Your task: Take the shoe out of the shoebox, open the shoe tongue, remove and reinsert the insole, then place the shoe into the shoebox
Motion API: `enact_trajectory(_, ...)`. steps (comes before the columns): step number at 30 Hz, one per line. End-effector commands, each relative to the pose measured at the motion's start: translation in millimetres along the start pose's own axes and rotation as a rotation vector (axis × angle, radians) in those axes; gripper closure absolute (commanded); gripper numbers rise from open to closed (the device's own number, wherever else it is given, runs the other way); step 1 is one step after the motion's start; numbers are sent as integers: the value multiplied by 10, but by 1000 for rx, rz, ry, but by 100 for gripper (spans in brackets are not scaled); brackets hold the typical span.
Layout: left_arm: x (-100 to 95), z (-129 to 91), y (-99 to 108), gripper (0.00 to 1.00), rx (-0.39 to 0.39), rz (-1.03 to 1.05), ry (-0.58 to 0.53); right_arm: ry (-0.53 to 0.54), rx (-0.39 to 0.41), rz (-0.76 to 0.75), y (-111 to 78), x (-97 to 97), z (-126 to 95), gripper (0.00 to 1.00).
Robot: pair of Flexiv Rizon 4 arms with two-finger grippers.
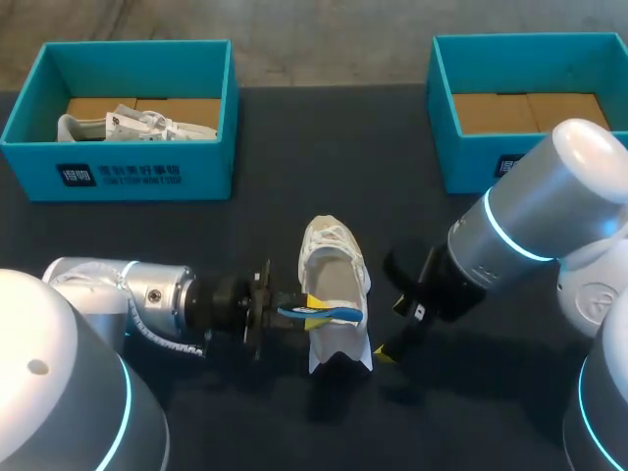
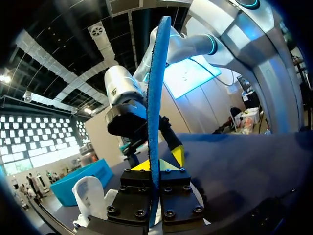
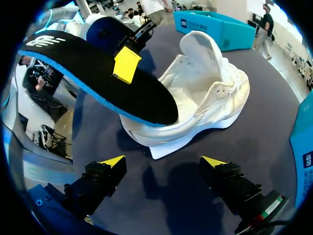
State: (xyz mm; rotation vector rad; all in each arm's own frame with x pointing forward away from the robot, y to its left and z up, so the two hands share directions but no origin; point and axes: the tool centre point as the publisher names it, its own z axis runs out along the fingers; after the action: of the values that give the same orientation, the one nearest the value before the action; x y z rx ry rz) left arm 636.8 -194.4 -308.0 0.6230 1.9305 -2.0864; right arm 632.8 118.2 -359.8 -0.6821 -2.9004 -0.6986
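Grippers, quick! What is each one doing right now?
Left gripper: jaws closed, holding the insole.
Right gripper: jaws open, holding nothing.

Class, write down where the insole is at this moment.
In the head view, the insole is near the middle of the table. It is held on edge in the left gripper, just over the shoe.
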Motion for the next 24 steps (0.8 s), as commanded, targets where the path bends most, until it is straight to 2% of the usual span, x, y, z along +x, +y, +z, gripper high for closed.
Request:
enact_trajectory(1, -2, 13, 36, 100, 10, 14, 5, -1, -2, 1, -6, 10, 1, 0)
enact_trajectory(10, -7, 65, 94, 100, 13, 42, 14, -1, -2, 1, -6, 10, 1, 0)
enact_trajectory(24, -69, 59, 221, 100, -33, 69, -3, -1, -2, 1, -6, 10, 1, 0)
